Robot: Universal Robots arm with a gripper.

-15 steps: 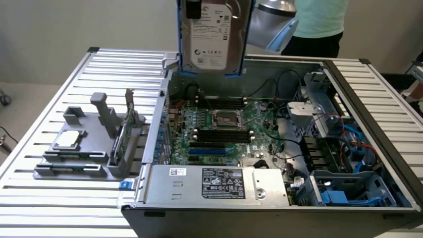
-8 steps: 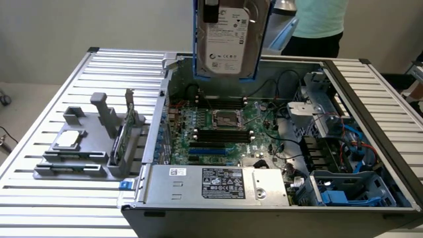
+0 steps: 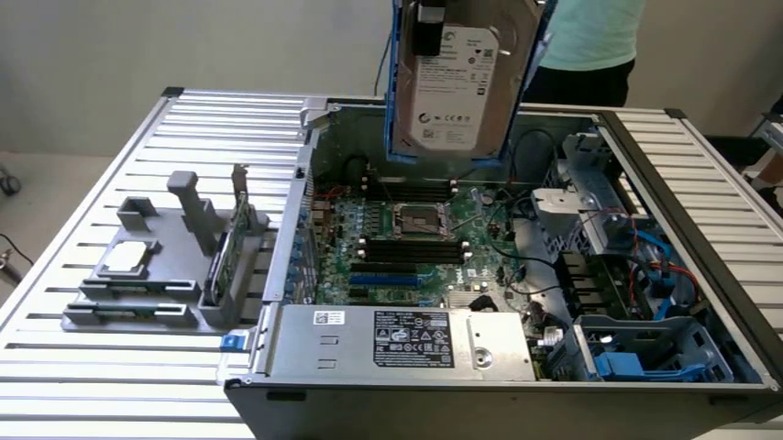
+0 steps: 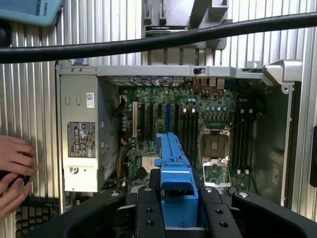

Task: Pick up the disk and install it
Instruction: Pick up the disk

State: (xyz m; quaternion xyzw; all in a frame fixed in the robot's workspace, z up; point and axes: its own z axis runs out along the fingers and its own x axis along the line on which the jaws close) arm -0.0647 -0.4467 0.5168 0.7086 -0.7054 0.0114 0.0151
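Counting the pick-up as done, you have the disk [image 3: 459, 82] off the tabletop [image 3: 123, 367] and hanging on end in the air, label facing the exterior view, above the far part of the open computer case [image 3: 297, 229]. The fingers [image 4: 148, 213] are pinching it from both sides, and in the wrist view one of its blue rails stands up between them over the board below. The install half is not done, by my reading: the disk touches nothing in the case and sits in no bay. Inside the case you can see the motherboard [image 3: 404, 247] lying flat with its processor socket [image 3: 416, 220] uncovered and dark memory slots on either side of it. The large silver box with a small white sticker and a large black label fills the near edge. Toward the exterior view's right is a metal cage tangled with cables, and in the near corner on that side a bay [image 3: 643, 353] holds blue plastic parts; whether a slot there is free I cannot tell. Outside the case, on the exterior view's left, a grey fixture [image 3: 159, 293] on the tabletop carries the small flat silver square piece [image 3: 128, 258]. A person [image 3: 593, 37] stands behind the case, and a hand [image 4: 12, 173] rests just outside its wall.
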